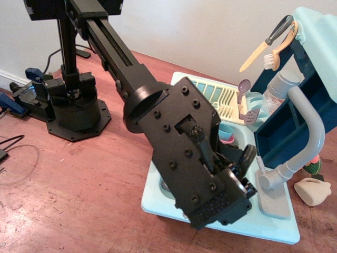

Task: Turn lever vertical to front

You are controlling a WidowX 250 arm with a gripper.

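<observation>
The lever (314, 128) is a small light grey upright handle on the tap. It rises from a knuckle (269, 179) on a flat grey base (275, 202) at the sink's front right corner, and the tap's curved arm arches up and back towards the blue shelf. My black gripper (245, 164) hangs over the sink just left of the knuckle, close to it, with no visible grip on it. The bulky black wrist (192, 158) hides most of the fingers, so whether they are open does not show.
The pale teal sink (158, 197) holds a pink-rimmed cup (227, 133) and a yellow dish rack (210, 95). A purple spoon (244, 85), tan-handled brush (279, 37), bottle (279, 87) and blue shelf (287, 132) stand behind. A beige object (313, 191) lies at right, the robot base (73, 108) at left.
</observation>
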